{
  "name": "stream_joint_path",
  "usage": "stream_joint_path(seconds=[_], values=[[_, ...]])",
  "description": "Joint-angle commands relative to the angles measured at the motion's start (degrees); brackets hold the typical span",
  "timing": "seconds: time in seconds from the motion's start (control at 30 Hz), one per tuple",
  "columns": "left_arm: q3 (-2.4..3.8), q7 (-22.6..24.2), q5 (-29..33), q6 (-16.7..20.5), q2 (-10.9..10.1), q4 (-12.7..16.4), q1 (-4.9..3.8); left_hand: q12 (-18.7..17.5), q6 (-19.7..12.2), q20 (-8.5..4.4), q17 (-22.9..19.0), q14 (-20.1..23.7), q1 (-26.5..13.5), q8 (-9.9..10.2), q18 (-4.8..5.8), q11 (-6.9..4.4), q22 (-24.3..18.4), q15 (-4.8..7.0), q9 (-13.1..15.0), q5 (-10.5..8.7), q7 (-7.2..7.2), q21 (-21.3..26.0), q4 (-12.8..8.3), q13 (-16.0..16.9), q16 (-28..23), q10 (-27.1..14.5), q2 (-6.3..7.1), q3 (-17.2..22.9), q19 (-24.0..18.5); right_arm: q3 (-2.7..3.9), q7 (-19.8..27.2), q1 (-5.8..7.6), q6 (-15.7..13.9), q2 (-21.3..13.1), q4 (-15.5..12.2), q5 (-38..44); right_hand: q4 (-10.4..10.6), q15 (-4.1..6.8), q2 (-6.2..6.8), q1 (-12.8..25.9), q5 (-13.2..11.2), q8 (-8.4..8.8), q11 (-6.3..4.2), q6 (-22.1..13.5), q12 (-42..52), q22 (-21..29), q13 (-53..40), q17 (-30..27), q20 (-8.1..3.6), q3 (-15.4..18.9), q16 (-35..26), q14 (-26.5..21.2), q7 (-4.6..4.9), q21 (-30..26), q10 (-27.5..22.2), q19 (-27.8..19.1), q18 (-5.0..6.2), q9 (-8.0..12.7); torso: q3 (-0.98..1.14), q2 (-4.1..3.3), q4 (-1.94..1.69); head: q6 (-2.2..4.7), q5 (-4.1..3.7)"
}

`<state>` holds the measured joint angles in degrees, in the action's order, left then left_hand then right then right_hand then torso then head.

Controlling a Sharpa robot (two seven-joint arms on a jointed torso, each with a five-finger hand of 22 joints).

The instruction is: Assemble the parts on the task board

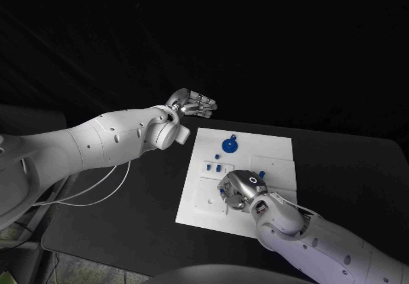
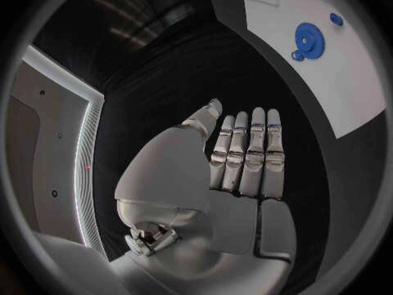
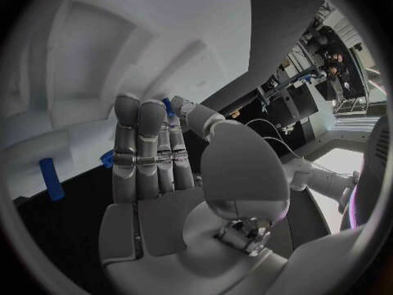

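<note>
Table (image 1: 127, 207): black surface; the board lies on it near the middle.
Board (image 1: 273, 148): white rectangular plate, lying flat, its long axis running from the near edge of the table toward the far edge, slightly skewed in the head view.
Left arm (image 1: 94, 145): white, entering from the left side; it ends beyond the board's far-left corner.
Right arm (image 1: 324, 242): white, entering from the lower right and reaching over the board's near half.
Left hand (image 1: 192, 103): raised off the board, past the table's far edge; in the left wrist view (image 2: 245, 157) the fingers are straight, pressed side by side, and hold nothing.
Right hand (image 1: 239, 188): low over the board's middle; fingers extended and together, the thumb drawn toward them with a small blue part (image 3: 168, 106) at the fingertips. Whether the part is actually pinched cannot be told.
Gear (image 1: 230, 144): blue, round, lying flat on the board's far half, a small knob beside it.
Pegs (image 1: 217, 168): short blue pieces near the board's centre, just beyond the right hand; their orientation is too small to judge.
</note>
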<state>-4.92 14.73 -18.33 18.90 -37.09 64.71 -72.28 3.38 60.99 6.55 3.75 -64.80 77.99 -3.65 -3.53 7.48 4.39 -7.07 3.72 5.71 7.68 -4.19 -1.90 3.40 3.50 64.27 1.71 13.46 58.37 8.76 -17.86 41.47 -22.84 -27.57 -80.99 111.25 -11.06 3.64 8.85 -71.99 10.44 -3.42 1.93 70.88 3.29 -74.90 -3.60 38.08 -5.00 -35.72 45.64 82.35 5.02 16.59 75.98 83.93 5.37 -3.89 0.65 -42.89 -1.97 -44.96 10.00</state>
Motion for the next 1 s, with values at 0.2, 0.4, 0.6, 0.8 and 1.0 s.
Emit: stream_joint_path(seconds=[0.2,0.4,0.6,0.8,1.0], values=[[0.02,0.2,-0.3,-0.8,0.1,0.0,-0.02,0.0,-0.2,-0.03,0.0,0.0,0.0,0.0,0.72,-0.02,-0.1,-0.24,-0.1,-0.11,0.04,-0.1,0.1,0.0,0.0,-0.2,0.11,-0.3,-0.3,-0.44,0.0,-0.31,1.6,0.0,0.4,-1.0,0.4,-0.52,1.56,0.4,0.1,-0.15,0.49,-1.4,0.1,-0.4,0.1,-0.3,0.53,1.0,-0.1,0.0,0.20,-1.5,-1.8,1.3,1.35,0.1,0.02,0.00,0.03,-0.14,0.11],[0.02,0.1,-0.3,-0.9,0.0,0.0,-0.02,0.0,-0.2,0.00,0.0,0.1,0.0,0.0,0.72,0.02,-0.1,-0.27,-0.1,-0.18,0.04,-0.1,0.1,0.0,0.0,-0.3,0.08,-0.4,-0.3,-0.47,0.0,-0.31,-0.4,-0.2,0.3,-1.9,0.6,-1.43,4.12,1.1,0.8,-0.15,2.02,-3.5,0.1,0.3,0.2,-0.7,1.33,1.4,-0.2,-0.1,0.84,-3.5,-7.1,1.3,2.44,0.1,0.05,0.00,0.05,-0.16,0.09],[0.02,0.0,-0.3,-1.0,-0.1,-0.1,-0.02,0.0,-0.2,0.01,0.0,0.2,0.1,0.0,0.72,0.03,-0.1,-0.29,-0.1,-0.18,0.04,-0.1,0.1,0.0,0.0,-0.4,0.09,-0.4,-0.3,-0.48,-0.1,-0.31,-3.8,-0.7,-0.5,-2.8,1.0,-2.61,4.89,-1.5,1.1,-0.18,3.44,-7.0,0.2,2.1,0.2,-2.0,2.83,9.3,-1.0,-1.4,0.92,-5.8,-13.4,0.6,3.79,0.2,0.07,0.01,0.06,-0.04,-0.13],[0.02,0.0,-0.3,-1.2,-0.2,-0.3,-0.02,0.0,0.0,0.04,0.0,0.2,0.0,0.0,0.72,0.04,-0.1,-0.30,0.0,-0.19,-0.06,0.0,0.2,0.0,0.0,-0.4,-0.02,-0.5,-0.4,-0.39,-0.2,-0.31,-5.7,-1.9,-2.8,-3.7,3.1,-3.37,5.25,-4.4,1.4,-0.17,4.36,-9.7,0.6,3.1,0.2,-3.0,3.66,14.8,-0.5,-2.8,0.02,-7.5,-17.1,0.5,4.51,0.2,0.08,0.09,0.15,0.36,-0.39],[0.02,0.0,-0.3,-1.3,-0.4,-0.6,-0.01,0.0,0.0,0.04,0.0,0.2,0.0,0.0,0.72,0.04,-0.1,-0.31,-0.1,-0.21,-0.03,0.0,0.2,0.0,0.0,-0.4,0.02,-0.5,-0.4,1.59,-0.6,-0.31,-5.9,-4.0,-6.0,-4.6,3.4,-3.19,5.27,-4.8,1.4,-0.15,4.15,-9.6,0.6,3.1,0.2,-3.4,3.50,14.7,-0.1,-2.6,0.23,-7.6,-16.3,0.9,4.52,0.2,0.13,0.18,0.40,1.02,-0.98]])
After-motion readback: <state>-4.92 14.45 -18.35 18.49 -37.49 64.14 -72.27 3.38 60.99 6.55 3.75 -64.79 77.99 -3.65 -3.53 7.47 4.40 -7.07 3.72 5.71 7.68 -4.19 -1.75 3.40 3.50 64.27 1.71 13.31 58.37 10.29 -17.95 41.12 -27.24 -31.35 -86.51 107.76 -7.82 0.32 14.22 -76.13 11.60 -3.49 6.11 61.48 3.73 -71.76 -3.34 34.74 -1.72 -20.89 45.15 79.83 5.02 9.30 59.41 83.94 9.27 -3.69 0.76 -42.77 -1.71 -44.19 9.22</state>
